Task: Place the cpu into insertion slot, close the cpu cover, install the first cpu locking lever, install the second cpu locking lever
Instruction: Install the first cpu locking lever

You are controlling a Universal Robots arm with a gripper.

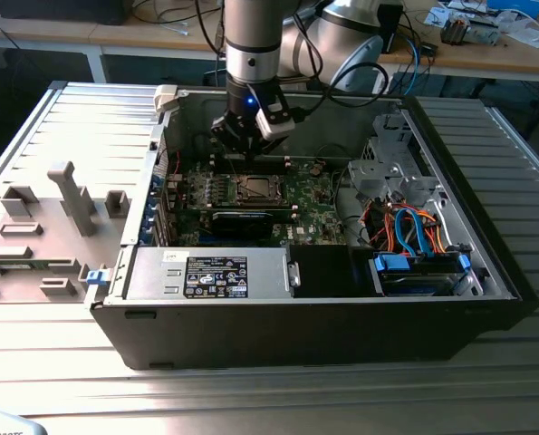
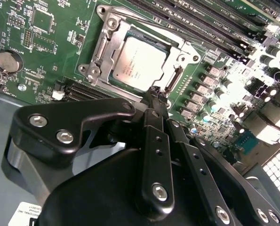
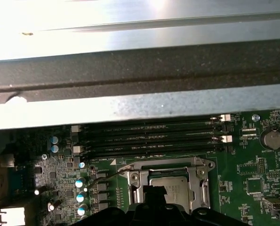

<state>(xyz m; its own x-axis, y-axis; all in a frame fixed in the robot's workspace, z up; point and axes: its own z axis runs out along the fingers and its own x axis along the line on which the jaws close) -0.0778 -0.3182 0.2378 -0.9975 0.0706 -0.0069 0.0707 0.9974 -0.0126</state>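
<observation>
1 gripper (image 2: 156, 96), black, at centre frame in the second wrist view, fingers drawn together with nothing between them, tips just beside the near edge of the insertion slot (image 2: 142, 63)
1 cpu (image 2: 140, 62), silver-grey top, seated flat in the slot, upper centre of the same frame; lower centre in the first wrist view (image 3: 170, 188)
1 cpu cover (image 2: 104, 42), silver frame, lying down around the chip
1 green motherboard (image 1: 310, 195), mid-frame in the exterior view, inside an open computer case (image 1: 341, 317)
4 long memory slots (image 3: 149, 139), beside the socket
1 coin battery (image 2: 8, 61), left edge of the second wrist view
</observation>
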